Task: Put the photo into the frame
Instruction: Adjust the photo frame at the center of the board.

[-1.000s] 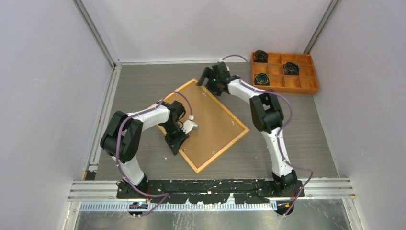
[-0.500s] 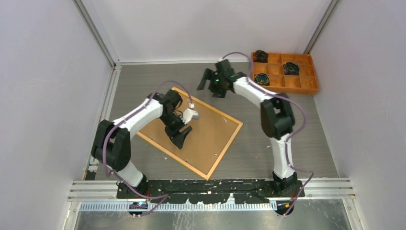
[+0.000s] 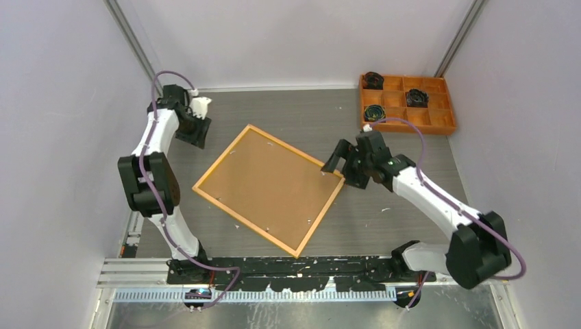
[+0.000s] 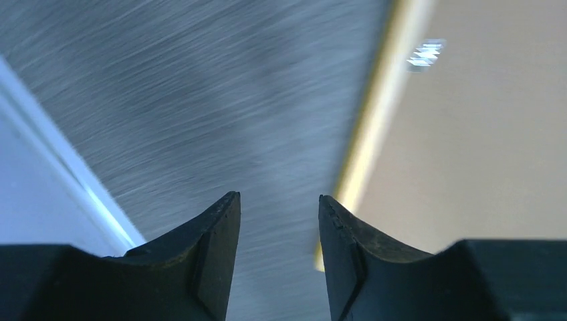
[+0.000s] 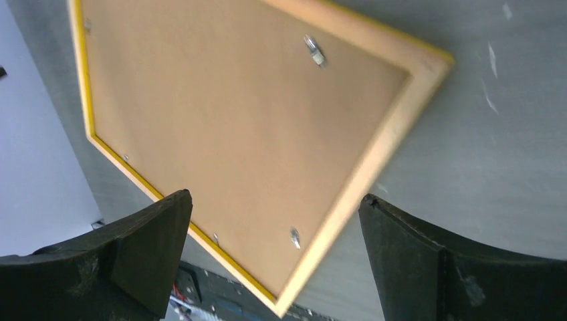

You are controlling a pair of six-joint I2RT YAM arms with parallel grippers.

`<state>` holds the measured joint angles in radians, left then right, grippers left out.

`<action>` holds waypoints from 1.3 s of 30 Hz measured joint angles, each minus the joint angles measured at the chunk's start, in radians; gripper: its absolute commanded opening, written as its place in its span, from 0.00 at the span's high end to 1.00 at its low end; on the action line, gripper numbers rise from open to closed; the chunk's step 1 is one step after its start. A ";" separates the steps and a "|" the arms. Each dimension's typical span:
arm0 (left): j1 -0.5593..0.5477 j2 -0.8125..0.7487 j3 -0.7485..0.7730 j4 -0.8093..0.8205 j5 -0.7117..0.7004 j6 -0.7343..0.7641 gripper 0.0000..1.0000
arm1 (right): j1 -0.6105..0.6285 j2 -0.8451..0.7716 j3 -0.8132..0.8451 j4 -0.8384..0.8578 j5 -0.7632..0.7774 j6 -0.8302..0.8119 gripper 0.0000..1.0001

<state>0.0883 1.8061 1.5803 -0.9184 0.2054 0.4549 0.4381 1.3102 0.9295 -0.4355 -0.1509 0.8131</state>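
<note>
Top external view has the grey table [image 3: 370, 226] under me, and the frame [image 5: 378, 164] lies on it back up and askew, between my two arms. A brown backing board [image 3: 268, 186] fills it. The orange compartment tray [image 3: 411, 128] sits well apart at the far right. I see the photo in no view, and I cannot tell whether it lies under that board.

My right gripper [image 5: 275, 200] hangs over the frame's right corner, spread wide with nothing in it. My left gripper [image 4: 276, 204] is off by the far left, jaws partly apart and empty over bare table.

I judge the frame stiff and light but flat against a smooth table, so it would likely slide. I would pinch a wooden rail near a corner and spare the small metal tabs [image 5: 313, 51]
</note>
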 measured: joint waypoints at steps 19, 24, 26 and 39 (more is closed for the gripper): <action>0.073 0.180 -0.107 0.044 0.022 0.006 0.59 | -0.024 0.103 -0.276 0.181 -0.142 0.174 0.00; 0.058 0.146 -0.198 0.055 0.018 0.064 0.58 | -0.061 0.268 -0.129 0.217 -0.149 0.168 0.00; 0.038 0.107 -0.254 0.061 -0.005 0.086 0.58 | -0.086 0.321 -0.069 0.217 -0.135 0.158 0.00; -0.127 0.014 -0.390 -0.106 0.129 0.143 0.55 | -0.179 0.581 0.334 0.136 0.073 0.039 0.00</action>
<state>-0.0387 1.8206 1.1900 -1.0245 0.3340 0.5983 0.2592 1.8915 1.2636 -0.2996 -0.0776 0.8524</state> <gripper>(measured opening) 0.427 0.998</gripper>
